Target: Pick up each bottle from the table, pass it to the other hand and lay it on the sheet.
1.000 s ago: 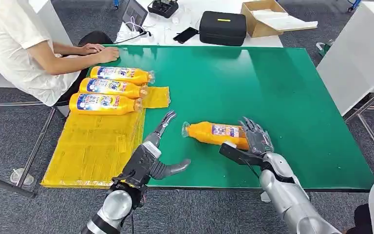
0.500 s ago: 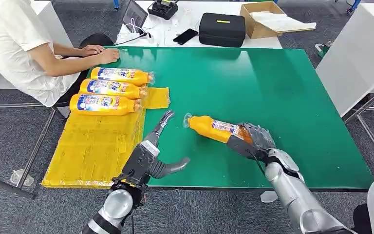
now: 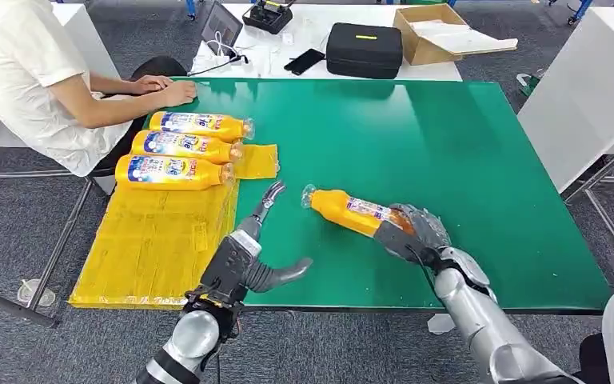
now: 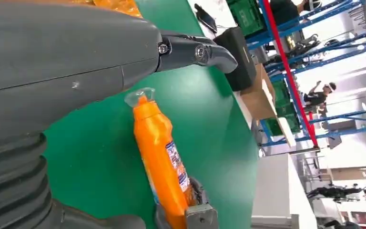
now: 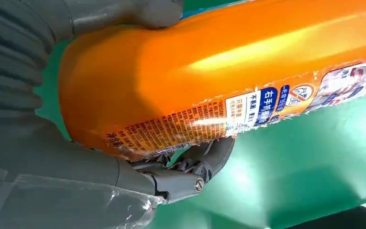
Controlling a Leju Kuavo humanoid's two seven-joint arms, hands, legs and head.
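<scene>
The orange bottle [image 3: 352, 212] is in the right hand [image 3: 416, 232], gripped by its base end and tilted, its clear-capped neck pointing toward the left hand [image 3: 252, 256] and raised off the green bench [image 3: 448, 136]. The right wrist view shows the thumb and the dark fingers [image 5: 195, 167] grasping the bottle's fat end from opposite sides, so the hold looks firm. The left hand waits near the cap with its fingers released and spread, holding nothing — the neck is close to its upper finger but apart from it. Judging from this, the pick-up of this bottle is done and the pass to the other hand is the step in hand; the left hand has yet to close on it, and the laying down comes after. Three like bottles [image 3: 180, 148] already lie side by side at the far end of the yellow sheet [image 3: 152, 240], caps all pointing the same way, so three seem finished and this looks to be the fourth; no other loose bottle lies on the bench. The label on the held bottle carries blue and white panels with Chinese print and a small round mark — the characters are too fine to read with confidence. A person in a white shirt [image 3: 40, 72] sits at the bench's far left corner, hands resting by the sheet.
</scene>
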